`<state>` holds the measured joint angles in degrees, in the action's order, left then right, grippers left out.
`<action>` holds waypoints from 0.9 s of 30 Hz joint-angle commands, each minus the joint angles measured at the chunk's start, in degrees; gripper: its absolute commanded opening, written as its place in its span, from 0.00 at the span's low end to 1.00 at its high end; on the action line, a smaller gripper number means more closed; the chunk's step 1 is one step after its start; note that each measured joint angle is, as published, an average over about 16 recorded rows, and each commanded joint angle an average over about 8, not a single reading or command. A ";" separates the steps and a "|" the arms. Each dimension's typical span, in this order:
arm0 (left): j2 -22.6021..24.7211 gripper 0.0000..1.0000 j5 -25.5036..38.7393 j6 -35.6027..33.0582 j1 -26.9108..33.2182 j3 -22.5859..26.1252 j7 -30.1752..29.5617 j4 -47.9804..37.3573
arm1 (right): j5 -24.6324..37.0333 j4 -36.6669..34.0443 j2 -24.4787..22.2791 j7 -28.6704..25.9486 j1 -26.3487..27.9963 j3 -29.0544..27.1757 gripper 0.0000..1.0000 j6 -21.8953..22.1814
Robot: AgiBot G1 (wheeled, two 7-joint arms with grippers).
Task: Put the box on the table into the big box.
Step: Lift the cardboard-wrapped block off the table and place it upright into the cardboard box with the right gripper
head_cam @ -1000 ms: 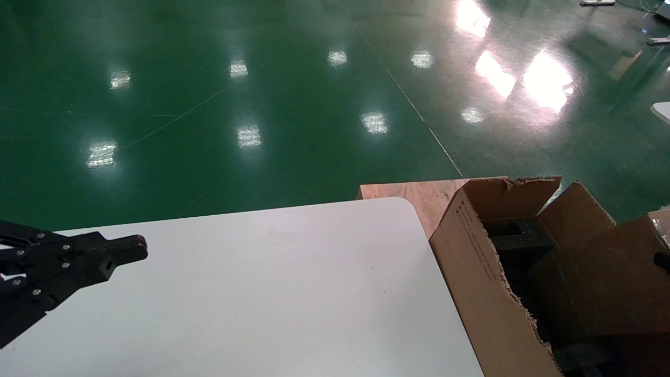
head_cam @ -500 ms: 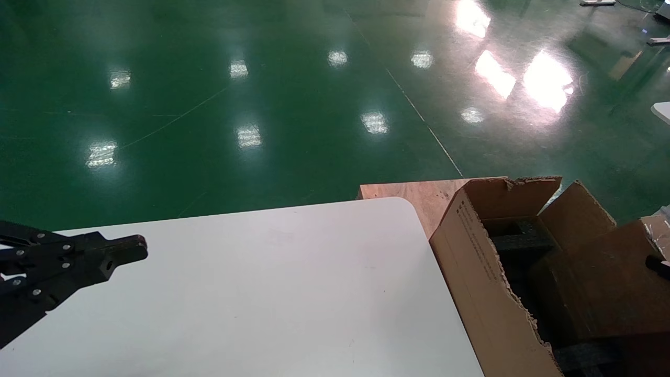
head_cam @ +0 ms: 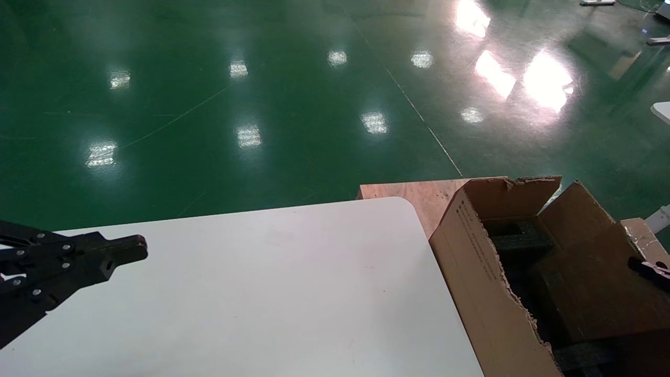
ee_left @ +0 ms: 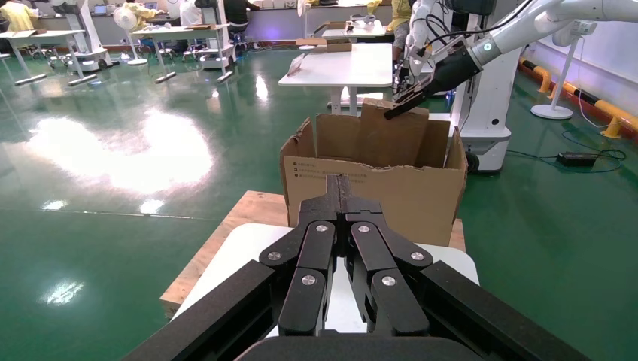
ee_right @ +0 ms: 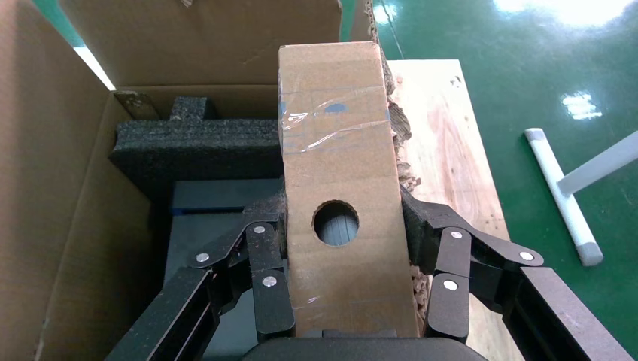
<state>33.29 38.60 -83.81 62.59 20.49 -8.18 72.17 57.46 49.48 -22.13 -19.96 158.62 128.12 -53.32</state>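
Note:
The small brown box (ee_right: 338, 150), taped and with a round hole (ee_right: 335, 222), is clamped between the fingers of my right gripper (ee_right: 342, 214). It hangs tilted inside the opening of the big box (ee_right: 45, 188), above black foam (ee_right: 195, 143). In the head view the small box (head_cam: 596, 288) sits within the big box (head_cam: 471, 256) at the far right, with the right gripper (head_cam: 649, 269) partly in front of it. My left gripper (head_cam: 131, 252) is shut and empty over the left of the white table (head_cam: 288, 293). It also shows in the left wrist view (ee_left: 342, 188).
A reddish wooden board (head_cam: 419, 196) lies under the big box beside the table's rounded corner. Green floor stretches beyond. A white pole (ee_right: 564, 195) lies on the floor past the board. The big box's torn near wall (ee_left: 406, 195) faces the left gripper.
The right gripper has moved the small box a little lower and leftward in the big box's opening. The left arm has not moved.

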 commanded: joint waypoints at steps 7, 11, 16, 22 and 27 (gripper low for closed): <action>0.00 0.00 0.00 0.00 0.00 0.00 0.00 0.00 | -0.79 -1.40 1.47 0.66 3.51 5.55 0.00 1.53; 0.00 0.00 0.00 0.00 0.00 0.01 0.00 0.00 | -2.03 -1.32 2.23 0.76 4.74 8.56 0.00 2.60; 0.00 0.00 -0.01 0.00 0.00 0.01 0.00 0.00 | -4.18 -0.54 3.29 0.76 5.29 11.92 0.00 4.47; 0.00 0.00 -0.01 0.00 0.00 0.01 0.01 0.00 | -6.63 0.42 5.07 1.23 5.03 14.46 0.00 7.00; -0.01 0.00 -0.01 0.01 0.00 0.01 0.01 0.00 | -8.37 0.46 6.12 1.76 4.47 15.54 0.00 8.22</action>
<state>33.28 38.59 -83.81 62.59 20.51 -8.17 72.17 49.13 49.79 -16.38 -18.19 163.13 143.61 -45.46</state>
